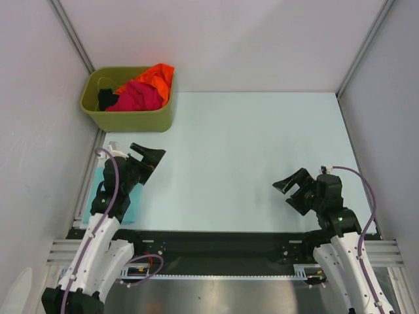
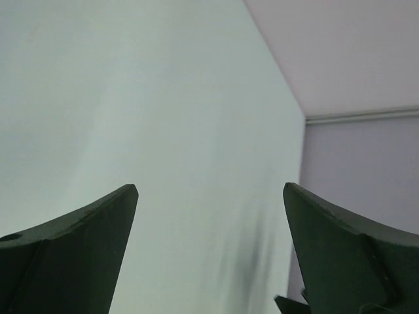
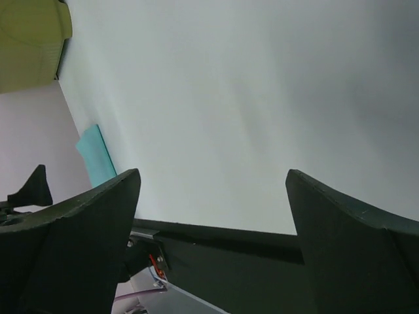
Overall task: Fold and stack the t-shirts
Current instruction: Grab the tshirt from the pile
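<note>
Crimson, orange and black t-shirts, heaped; one pale teal, folded

Hazards. The crimson t-shirt (image 1: 139, 97), orange t-shirt (image 1: 159, 75) and black t-shirt (image 1: 107, 99) lie tangled together in the olive-green tub (image 1: 127, 121) at the far left corner. A pinch on one would likely drag a neighbour out with it, or catch a doubled layer so the shirt cannot be spread flat. The orange one drapes over the tub's far rim and may snag there, possibly shifting or tipping the tub. The pale teal t-shirt (image 1: 134, 208) sits at the near left edge of the table (image 1: 249, 144), partly under the left arm, where a careless swing could scuff its fold.

Condition. Cloth in the tub is soft and crumpled, with no sleeves or collars discernible. The teal piece lies flat and square.

Grippers. Left gripper (image 1: 152, 159) and right gripper (image 1: 292, 190) are both spread wide and empty, over bare table, well apart from the tub.
</note>
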Controlling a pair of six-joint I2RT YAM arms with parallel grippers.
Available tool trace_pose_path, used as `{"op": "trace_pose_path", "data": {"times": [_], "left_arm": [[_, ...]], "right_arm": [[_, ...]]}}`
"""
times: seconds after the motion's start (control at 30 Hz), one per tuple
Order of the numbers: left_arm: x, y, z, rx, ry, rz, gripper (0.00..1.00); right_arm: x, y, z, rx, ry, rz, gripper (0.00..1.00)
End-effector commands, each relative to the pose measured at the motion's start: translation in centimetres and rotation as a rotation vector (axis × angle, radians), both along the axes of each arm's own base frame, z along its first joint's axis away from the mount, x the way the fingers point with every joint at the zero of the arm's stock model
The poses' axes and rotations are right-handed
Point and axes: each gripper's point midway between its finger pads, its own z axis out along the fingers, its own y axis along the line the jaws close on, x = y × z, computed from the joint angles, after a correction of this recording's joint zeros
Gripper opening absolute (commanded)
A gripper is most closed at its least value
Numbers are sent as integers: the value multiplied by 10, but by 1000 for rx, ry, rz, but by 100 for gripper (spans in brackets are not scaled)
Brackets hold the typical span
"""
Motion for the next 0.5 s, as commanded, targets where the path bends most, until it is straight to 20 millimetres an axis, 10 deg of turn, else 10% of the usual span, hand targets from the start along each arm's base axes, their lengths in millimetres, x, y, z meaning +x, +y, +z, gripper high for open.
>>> {"op": "trace_pose_path", "data": {"times": [0.0,0.3,0.33,0.4,0.47], "left_arm": [[9,19,-12,122,107,20,100],[130,53,107,176,-228,67,100],[155,60,85,193,-160,69,99],[187,80,120,178,-232,115,92],[225,98,102,134,-194,153,83]], "right_arm": [[8,-11,34,-62,-55,-31,100],[18,-21,69,-192,-63,36,100],[20,-24,71,-218,-68,34,100],[23,-27,80,-239,-96,29,100],[25,-31,83,-263,-116,24,100]]}}
